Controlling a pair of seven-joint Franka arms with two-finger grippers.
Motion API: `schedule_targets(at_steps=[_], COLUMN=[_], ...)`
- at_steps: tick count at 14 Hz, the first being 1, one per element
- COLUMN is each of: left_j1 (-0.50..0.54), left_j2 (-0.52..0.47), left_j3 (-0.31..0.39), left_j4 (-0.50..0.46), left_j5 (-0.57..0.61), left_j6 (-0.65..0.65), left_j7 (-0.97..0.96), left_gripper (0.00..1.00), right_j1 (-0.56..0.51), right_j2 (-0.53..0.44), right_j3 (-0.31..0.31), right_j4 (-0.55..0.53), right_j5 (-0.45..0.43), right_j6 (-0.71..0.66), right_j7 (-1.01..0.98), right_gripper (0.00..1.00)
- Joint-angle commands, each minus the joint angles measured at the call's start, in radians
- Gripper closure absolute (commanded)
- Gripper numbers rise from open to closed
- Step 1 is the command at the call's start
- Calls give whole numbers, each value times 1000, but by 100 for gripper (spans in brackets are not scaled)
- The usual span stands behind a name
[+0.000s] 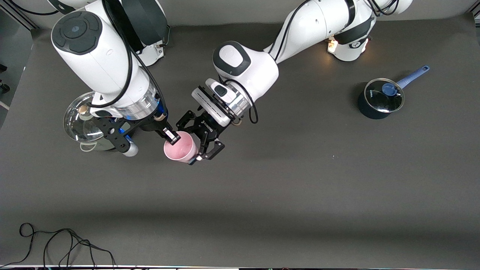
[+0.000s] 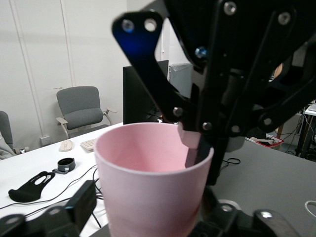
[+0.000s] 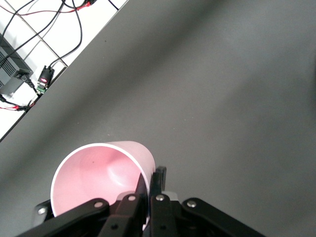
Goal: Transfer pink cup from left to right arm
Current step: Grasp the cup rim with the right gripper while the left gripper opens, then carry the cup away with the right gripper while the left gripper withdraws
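While white lettering showed on the black linkage of the left tool [image 1: 190, 144], it was too small to read, and a small mark on the glass lid of the blue-handled saucepan [image 1: 379, 99], in the upper part of the front view toward the left arm's end of the bench [image 1: 300, 187], could not be read either. The pink cup [image 1: 180, 150] was a plain, pale-pink, handleless tumbler with a slight taper, a smooth empty inside and no print on it. It hung in the air left of the middle of the front view, over bare bench, tipped so that its mouth faced the front camera. The right tool [image 1: 173, 138] was clamped on the cup's rim, one slim black finger inside the wall and one outside, as the right wrist view showed. The left tool's jaws stood spread on either side of the cup's lower part, not pressing it. Under the right arm sat a glass-lidded pot [image 1: 80, 120], and a black cable [image 1: 56, 243] lay along the lower edge of the frame.
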Motion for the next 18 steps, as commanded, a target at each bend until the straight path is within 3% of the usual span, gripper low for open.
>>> schedule_targets(at_steps=[1,4,6,11,15,18], left_j1=[-8,11,83,290,421,582], left_j2=[-21,-21,-26,-121,-165,-253], left_j3=[27,33,30,31,31,40], left_j4=[-1,-9,-45,-286,-441,-551], left_j5=[-4,6,32,91,183,218], left_j6=[2,-11,-48,-255,-358,-598], left_j7=[-21,-16,-12,-12,-10,-6], left_gripper=[0,0,0,0,0,0], right_j1=[-5,-22,-59,-239,-408,-496], right_j2=[14,14,10,-1,-5,-15], right_j3=[-9,-66,-88,-85,-85,-85], right_j4=[35,37,37,32,22,20], right_j5=[-25,-34,-34,-28,27,23], right_j6=[31,69,72,60,-21,-87], right_j7=[-10,-102,-139,-319,-750,-1089], right_gripper=[100,100,100,100,100,100])
